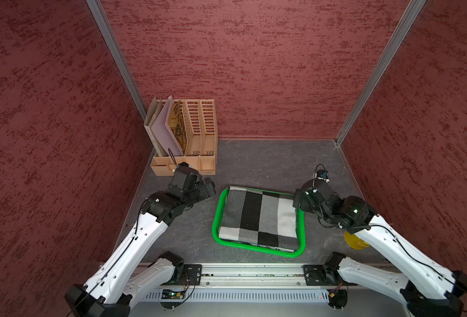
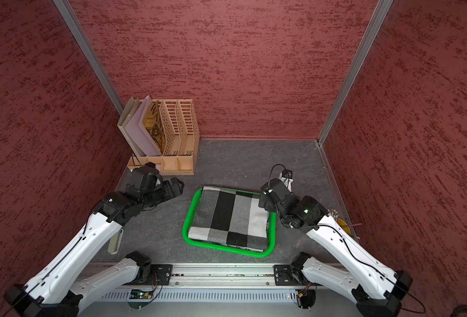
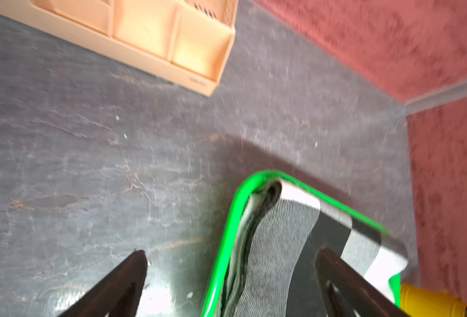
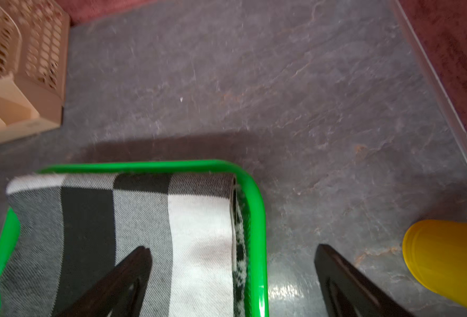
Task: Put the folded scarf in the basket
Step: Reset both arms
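Observation:
The folded scarf (image 1: 257,216) (image 2: 229,218), checked in black, grey and white, lies flat inside the bright green basket (image 1: 215,219) (image 2: 185,227) at mid table in both top views. Its far corner lies inside the rim. My left gripper (image 1: 210,189) (image 2: 178,186) hovers just off the basket's far left corner. In the left wrist view it (image 3: 231,254) is open, straddling the basket rim (image 3: 232,214) and scarf edge (image 3: 276,241) without touching. My right gripper (image 1: 296,201) (image 2: 262,201) is over the basket's far right corner. In the right wrist view it (image 4: 232,249) is open above the scarf (image 4: 89,219) and rim (image 4: 257,205).
A tan slotted file organizer (image 1: 191,137) with folders stands at the back left, close behind my left wrist. A yellow cup (image 1: 354,241) (image 4: 446,252) sits by the right wall under my right arm. A pale flat object (image 2: 115,241) lies by the left wall. Red walls close three sides.

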Robot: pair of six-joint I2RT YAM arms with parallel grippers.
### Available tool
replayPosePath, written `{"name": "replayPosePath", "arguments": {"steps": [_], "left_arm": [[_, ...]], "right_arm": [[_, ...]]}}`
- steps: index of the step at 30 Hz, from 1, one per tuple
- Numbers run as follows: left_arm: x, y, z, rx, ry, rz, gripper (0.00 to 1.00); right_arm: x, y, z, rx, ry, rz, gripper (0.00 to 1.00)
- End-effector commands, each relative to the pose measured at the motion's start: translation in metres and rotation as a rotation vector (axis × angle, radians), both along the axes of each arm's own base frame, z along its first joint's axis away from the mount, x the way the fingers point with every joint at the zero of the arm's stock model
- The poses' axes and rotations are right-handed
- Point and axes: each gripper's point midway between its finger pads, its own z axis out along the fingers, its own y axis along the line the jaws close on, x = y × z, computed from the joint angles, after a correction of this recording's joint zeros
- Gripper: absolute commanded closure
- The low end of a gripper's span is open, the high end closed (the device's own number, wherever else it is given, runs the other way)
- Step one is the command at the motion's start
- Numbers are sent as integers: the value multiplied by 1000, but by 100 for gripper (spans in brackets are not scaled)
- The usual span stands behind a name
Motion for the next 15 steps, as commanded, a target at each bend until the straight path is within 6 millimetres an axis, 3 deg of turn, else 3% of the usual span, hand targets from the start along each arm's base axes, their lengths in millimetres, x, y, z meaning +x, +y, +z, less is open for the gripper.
{"name": "replayPosePath", "arguments": {"steps": [1, 3, 7, 10, 15], "left_arm": [[14, 4, 9, -2, -56, -21, 0], [18, 17, 13, 46, -103, 18, 0], [29, 62, 11, 178, -139, 239, 0], [48, 73, 6, 223, -247, 251, 0], [79, 97, -14, 410, -469, 270, 0]], "right_arm": [[22, 8, 38, -18, -180, 87, 2], [27, -2, 46, -39, -251, 43, 2], [35, -35, 54, -165, -404, -86, 2], [47, -46, 61, -184, -533, -119, 2], [74, -67, 45, -259, -649, -179, 2]]}}
